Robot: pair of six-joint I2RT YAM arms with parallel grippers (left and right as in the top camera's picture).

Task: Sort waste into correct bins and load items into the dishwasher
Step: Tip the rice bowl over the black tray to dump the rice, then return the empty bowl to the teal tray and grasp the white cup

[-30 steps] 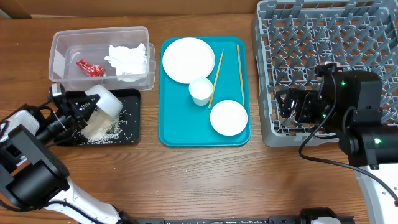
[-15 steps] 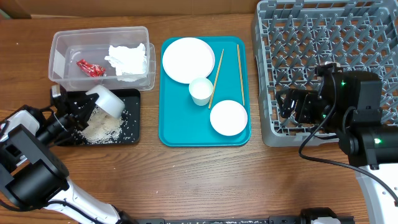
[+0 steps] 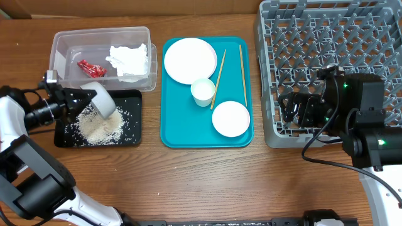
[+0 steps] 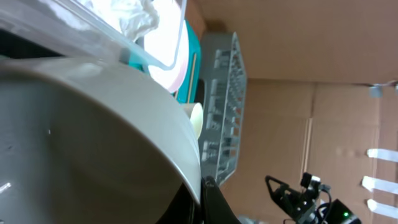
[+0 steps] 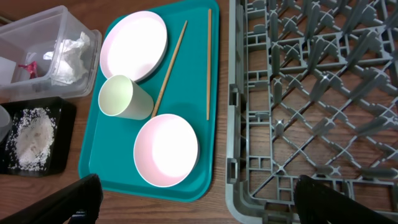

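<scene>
From overhead, the left jaws clamp the rim of the bowl (image 3: 100, 100), which is tipped over the black tray (image 3: 132, 135) left of the teal tray (image 3: 173, 135). Rice (image 3: 100, 127) lies heaped beneath it. The rack (image 3: 326, 37) stands right of the teal tray, so we judge the bowl must cross it, and the right arm is nearer. In the left wrist view the bowl fills the lower left of the frame, with both fingers (image 4: 214, 208) at its rim. The right wrist view shows the right jaws wide apart and empty, by the rack edge facing the teal tray.
</scene>
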